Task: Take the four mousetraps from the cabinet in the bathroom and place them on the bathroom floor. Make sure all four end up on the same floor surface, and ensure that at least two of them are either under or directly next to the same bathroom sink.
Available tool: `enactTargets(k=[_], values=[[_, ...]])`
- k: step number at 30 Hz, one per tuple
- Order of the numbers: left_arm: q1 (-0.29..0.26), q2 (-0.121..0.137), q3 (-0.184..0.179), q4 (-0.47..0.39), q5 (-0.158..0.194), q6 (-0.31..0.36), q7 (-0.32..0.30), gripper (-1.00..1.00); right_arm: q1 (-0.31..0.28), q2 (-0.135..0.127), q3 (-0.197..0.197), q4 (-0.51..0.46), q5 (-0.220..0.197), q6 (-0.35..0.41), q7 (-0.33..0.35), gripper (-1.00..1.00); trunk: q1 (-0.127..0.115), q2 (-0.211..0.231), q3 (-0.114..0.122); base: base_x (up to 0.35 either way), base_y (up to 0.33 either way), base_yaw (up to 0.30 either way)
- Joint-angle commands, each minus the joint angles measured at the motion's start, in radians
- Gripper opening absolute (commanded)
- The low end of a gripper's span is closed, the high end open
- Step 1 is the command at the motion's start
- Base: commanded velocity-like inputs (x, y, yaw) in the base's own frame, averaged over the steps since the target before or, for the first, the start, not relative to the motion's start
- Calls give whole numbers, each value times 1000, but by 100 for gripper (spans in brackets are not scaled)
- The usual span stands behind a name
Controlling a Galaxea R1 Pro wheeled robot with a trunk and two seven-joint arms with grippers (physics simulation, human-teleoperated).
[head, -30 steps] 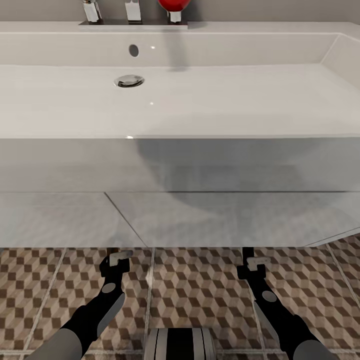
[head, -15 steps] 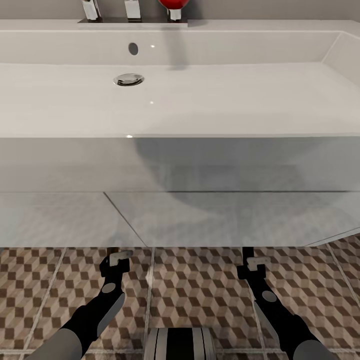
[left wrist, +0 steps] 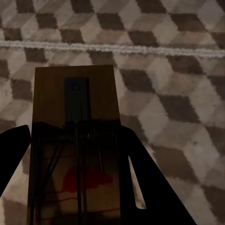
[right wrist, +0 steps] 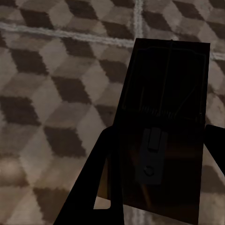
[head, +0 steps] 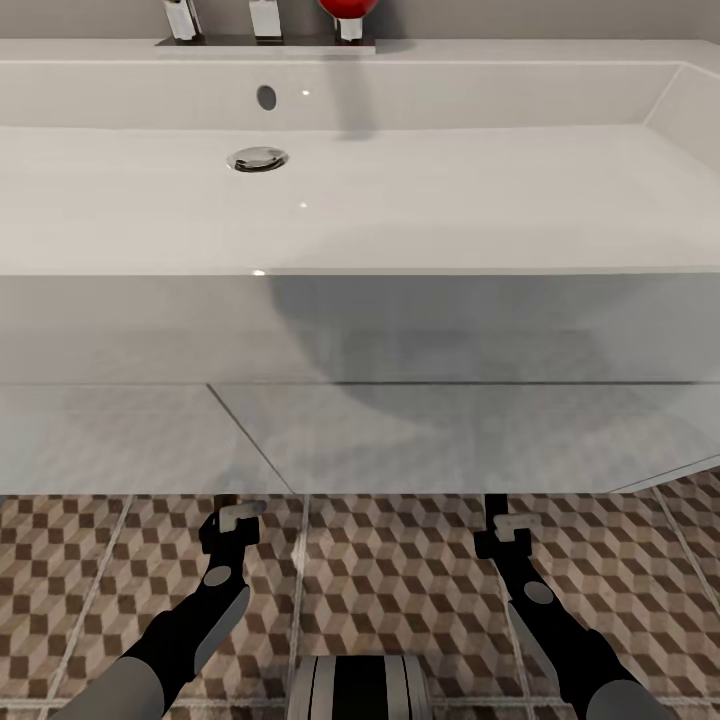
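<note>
Head view shows my left gripper (head: 232,518) and right gripper (head: 505,528) low at the front edge of the bathroom sink (head: 360,200), above the bathroom floor (head: 400,580). Each clamps a mousetrap: the left mousetrap (left wrist: 75,140) sits between its fingers, the right mousetrap (right wrist: 164,126) likewise, both over the tiles.

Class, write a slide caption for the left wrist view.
Left gripper holding a mousetrap above the cube-patterned floor.
</note>
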Motion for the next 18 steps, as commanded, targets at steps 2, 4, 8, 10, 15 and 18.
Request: enactTargets(k=[2, 4, 8, 10, 15, 18], values=[[-1, 1, -8, 0, 11, -6, 8, -100, -1, -2, 8, 0, -11, -4, -8, -100, 1, -1, -8, 0, 0, 0], [-1, 1, -8, 0, 11, -6, 8, -100, -1, -2, 8, 0, -11, -4, -9, -100, 2, -1, -16, 0, 0, 0], [-1, 1, -8, 0, 11, -6, 8, -100, -1, -2, 8, 1, -11, -4, -9, -100, 2, -1, -20, 0, 0, 0], [-1, 1, -8, 0, 12, -6, 8, -100, -1, -2, 8, 1, -11, -4, -9, -100, 2, -1, -20, 0, 0, 0], [-1, 1, -8, 0, 12, -6, 8, -100, -1, -2, 8, 3, -11, -6, -9, -100, 2, -1, -20, 0, 0, 0], [-1, 1, -8, 0, 12, -6, 8, -100, -1, -2, 8, 3, -11, -7, -9, -100, 2, -1, -20, 0, 0, 0]])
